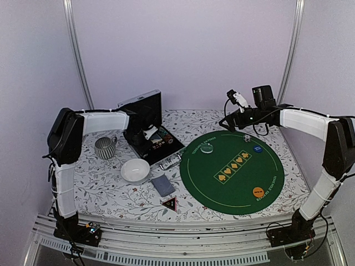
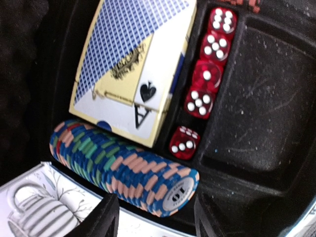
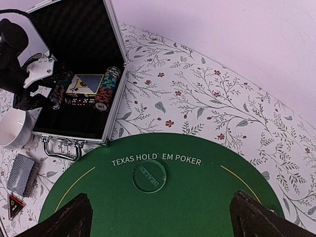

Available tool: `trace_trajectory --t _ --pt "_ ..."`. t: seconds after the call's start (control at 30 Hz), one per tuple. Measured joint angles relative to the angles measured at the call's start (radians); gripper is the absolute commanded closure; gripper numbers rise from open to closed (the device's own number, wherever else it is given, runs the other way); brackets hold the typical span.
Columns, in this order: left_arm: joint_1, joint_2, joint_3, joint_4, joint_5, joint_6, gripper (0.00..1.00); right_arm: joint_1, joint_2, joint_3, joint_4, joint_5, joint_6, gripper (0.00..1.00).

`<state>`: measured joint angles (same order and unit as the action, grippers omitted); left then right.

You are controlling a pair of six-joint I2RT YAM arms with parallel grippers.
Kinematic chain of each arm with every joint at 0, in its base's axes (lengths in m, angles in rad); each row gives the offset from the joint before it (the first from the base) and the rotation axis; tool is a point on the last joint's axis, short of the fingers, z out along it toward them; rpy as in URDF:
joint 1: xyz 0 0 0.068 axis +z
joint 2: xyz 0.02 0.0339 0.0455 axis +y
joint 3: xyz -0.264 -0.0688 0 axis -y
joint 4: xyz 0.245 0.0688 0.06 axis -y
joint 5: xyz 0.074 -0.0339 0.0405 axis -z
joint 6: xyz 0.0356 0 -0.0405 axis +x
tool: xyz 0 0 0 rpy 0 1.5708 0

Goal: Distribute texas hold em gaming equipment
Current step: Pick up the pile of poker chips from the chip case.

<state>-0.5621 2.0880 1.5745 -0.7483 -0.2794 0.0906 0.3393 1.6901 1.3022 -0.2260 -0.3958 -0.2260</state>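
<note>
So far done: a clear round dealer disc point(image 1: 207, 148) is sitting at 11 o'clock on the round green felt poker mat point(image 1: 238, 200), with a small blue marker disc point(image 1: 257, 148) at 1 o'clock and an orange marker disc point(image 1: 258, 192) at 5 o'clock.
Off the mat: the grey-blue-backed deck of playing cards point(image 1: 163, 185) and the small black red-edged triangle point(image 1: 169, 204) are lying on the floral tablecloth point(image 1: 111, 188), past the mat's 8 o'clock edge.
Left to do, by my reading: the row of stripe-edged poker chips point(image 2: 123, 168) is lying in the open aluminium case point(image 1: 145, 108), beside a boxed ace-of-spades deck point(image 2: 133, 69) and red translucent dice point(image 2: 205, 84); no chips are showing on the mat.
Left gripper point(image 2: 155, 219): hovering at the row's near end, jaws standing partly apart, clamping nothing visible.
Right gripper point(image 3: 160, 219): hanging over the mat's 12 o'clock edge, jaws spread wide, carrying nothing.
Hard to make out: a tiny pale object near the mat's 12 o'clock; disc lettering; the chip count; the case's far compartments, which the wrist view is cropping.
</note>
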Motion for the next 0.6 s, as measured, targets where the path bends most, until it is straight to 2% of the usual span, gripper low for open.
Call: trace_trajectory --t 0.6 --pt "0.025 0.034 0.047 -0.032 0.066 0.014 0.5 0.0 0.0 0.0 -0.003 0.001 -0.004 0.01"
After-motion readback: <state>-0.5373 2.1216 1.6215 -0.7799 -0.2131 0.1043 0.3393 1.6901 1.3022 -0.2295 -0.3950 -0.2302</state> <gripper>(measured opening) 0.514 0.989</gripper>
